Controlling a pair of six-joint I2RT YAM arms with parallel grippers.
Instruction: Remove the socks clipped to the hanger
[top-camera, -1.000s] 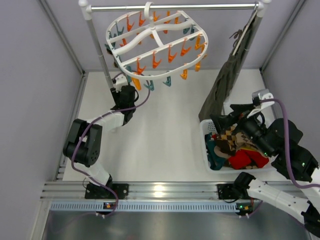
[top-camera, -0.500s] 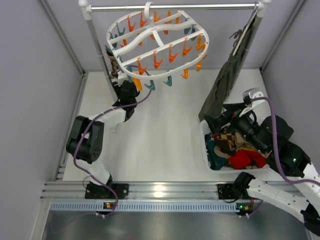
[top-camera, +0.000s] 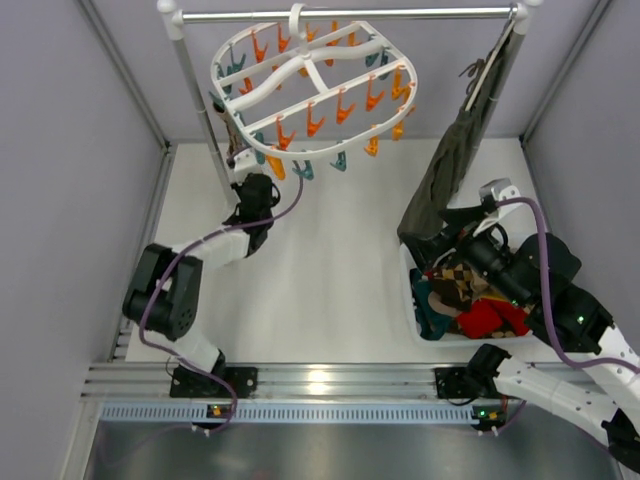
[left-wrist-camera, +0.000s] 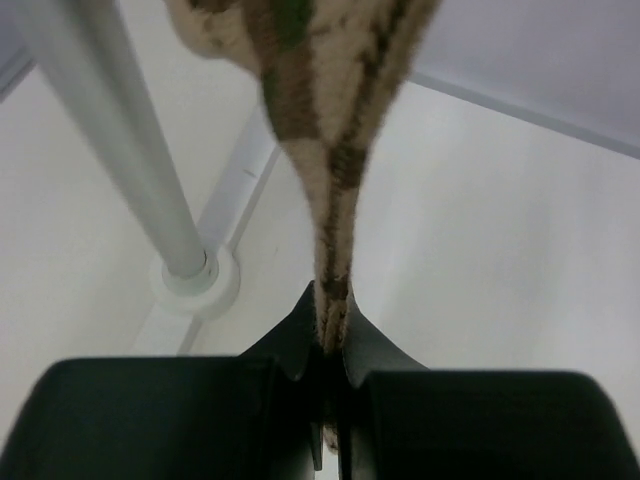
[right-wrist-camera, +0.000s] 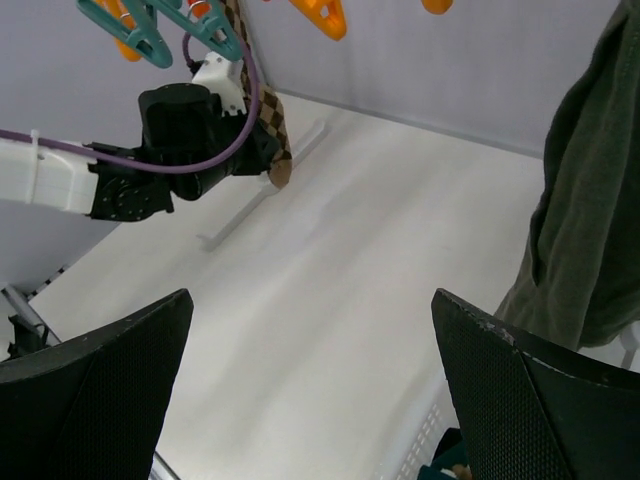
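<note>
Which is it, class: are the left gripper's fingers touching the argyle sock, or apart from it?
Touching. The left wrist view shows the argyle sock pinched between the fingers of the left gripper, with no gap on either side.

No readable text anywhere (no labels either).

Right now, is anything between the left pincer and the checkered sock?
No, nothing. The left pincer is shut on the checkered sock at its lower end. The white post stands beside it, not between.
</note>
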